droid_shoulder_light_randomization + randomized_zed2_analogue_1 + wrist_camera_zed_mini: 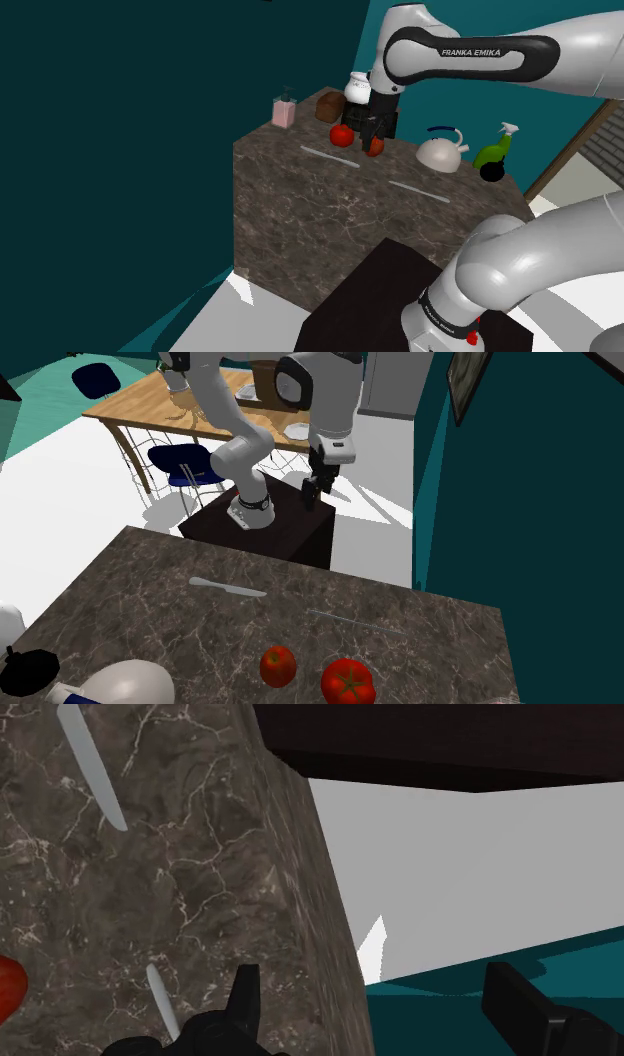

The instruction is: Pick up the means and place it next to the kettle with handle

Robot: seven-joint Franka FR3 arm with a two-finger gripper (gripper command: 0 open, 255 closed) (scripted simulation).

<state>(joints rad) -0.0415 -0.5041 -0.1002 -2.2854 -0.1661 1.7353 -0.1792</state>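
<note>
My black gripper (313, 500) hangs open and empty, high over the counter's edge on the stand's side. In the wrist view its fingers (245, 999) stand wide apart above that edge. Two grey utensils lie on the dark marble counter (300, 215): a broad knife-like one (228, 587) and a thin one (355, 620), both also below the gripper in the wrist view, the knife (90, 764) and the thin one (162, 999). The white kettle (441, 152) with its blue-trimmed handle stands at the shoulder view's right. I cannot tell which thing the task names.
A red tomato (341, 135) and an orange-red fruit (375, 147) sit near the back. A pink soap dispenser (284, 110), a brown loaf (329, 106), a white jar (357, 88) and a green spray bottle (495, 152) line the far edge. The dark stand (270, 527) adjoins the counter.
</note>
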